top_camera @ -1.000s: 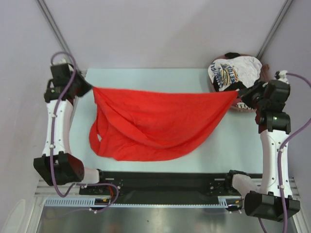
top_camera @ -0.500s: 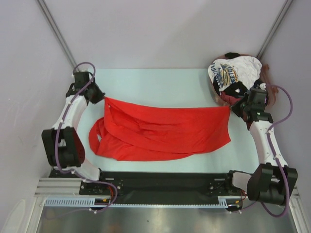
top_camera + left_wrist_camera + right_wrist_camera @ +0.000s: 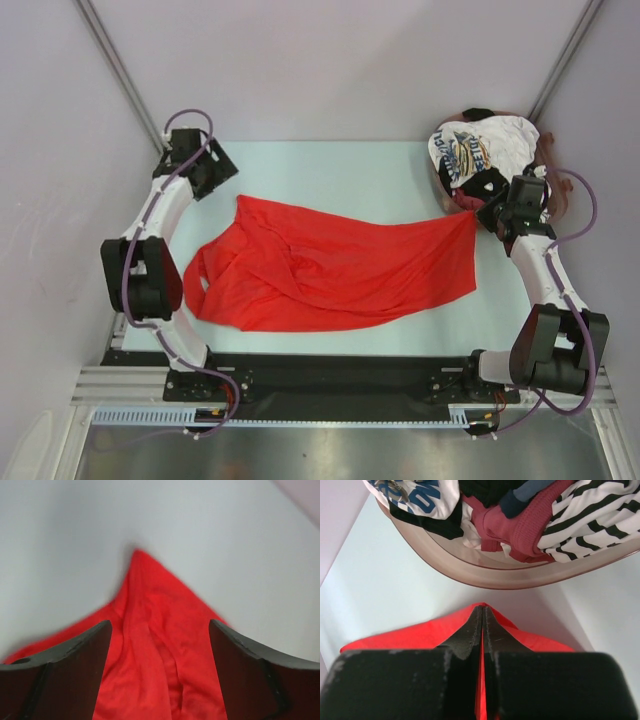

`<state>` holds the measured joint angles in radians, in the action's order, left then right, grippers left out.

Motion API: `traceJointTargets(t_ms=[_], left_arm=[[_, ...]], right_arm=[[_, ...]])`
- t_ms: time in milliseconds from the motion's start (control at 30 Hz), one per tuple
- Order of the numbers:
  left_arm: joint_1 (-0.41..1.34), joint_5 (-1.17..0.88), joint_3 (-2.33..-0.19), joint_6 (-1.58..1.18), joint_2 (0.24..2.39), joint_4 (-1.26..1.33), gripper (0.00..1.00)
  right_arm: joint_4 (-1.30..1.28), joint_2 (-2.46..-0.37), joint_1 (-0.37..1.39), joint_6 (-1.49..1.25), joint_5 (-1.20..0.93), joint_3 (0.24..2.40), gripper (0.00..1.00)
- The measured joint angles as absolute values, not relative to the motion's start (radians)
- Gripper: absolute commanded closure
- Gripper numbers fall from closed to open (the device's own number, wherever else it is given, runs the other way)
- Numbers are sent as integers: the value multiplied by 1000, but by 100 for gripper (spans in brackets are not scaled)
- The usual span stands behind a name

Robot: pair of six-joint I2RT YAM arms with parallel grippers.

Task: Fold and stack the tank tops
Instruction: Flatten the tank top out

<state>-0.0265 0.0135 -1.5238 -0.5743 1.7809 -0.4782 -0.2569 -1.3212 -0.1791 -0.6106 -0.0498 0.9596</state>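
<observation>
Because only the right hand is clamped on the red tank top, pinching one corner, any pull from it could drag the whole cloth sideways and bunch it up. The garment lies on the desk, stretching from that hand toward the left hand, whose fingers stand wide apart over the opposite corner and hold nothing. Near this free corner the cloth is wrinkled and doubled over, so a fold started now would probably come out crooked. Just beyond the right hand's fingertips stands a pinkish basin; a forward push could knock it.

Counted: one desk, one red tank top, one basin, inside it at least four garments (white printed top, striped top, dark top, dull pink top), and two hands.
</observation>
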Motion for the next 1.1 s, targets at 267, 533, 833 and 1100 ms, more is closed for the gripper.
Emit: traceJointTargets(t_ms=[267, 533, 833, 1100], left_arm=[[251, -17, -1189, -577, 1472, -399, 35], [297, -63, -989, -636, 1446, -292, 39], [304, -95, -974, -678, 1576, -199, 40], [312, -120, -924, -726, 1660, -135, 44]], right_arm=[[-246, -1321, -181, -611, -62, 960, 100], [-232, -1318, -192, -611, -89, 960, 100], [-223, -1317, -196, -617, -106, 960, 100], [-211, -1316, -204, -618, -116, 957, 100]])
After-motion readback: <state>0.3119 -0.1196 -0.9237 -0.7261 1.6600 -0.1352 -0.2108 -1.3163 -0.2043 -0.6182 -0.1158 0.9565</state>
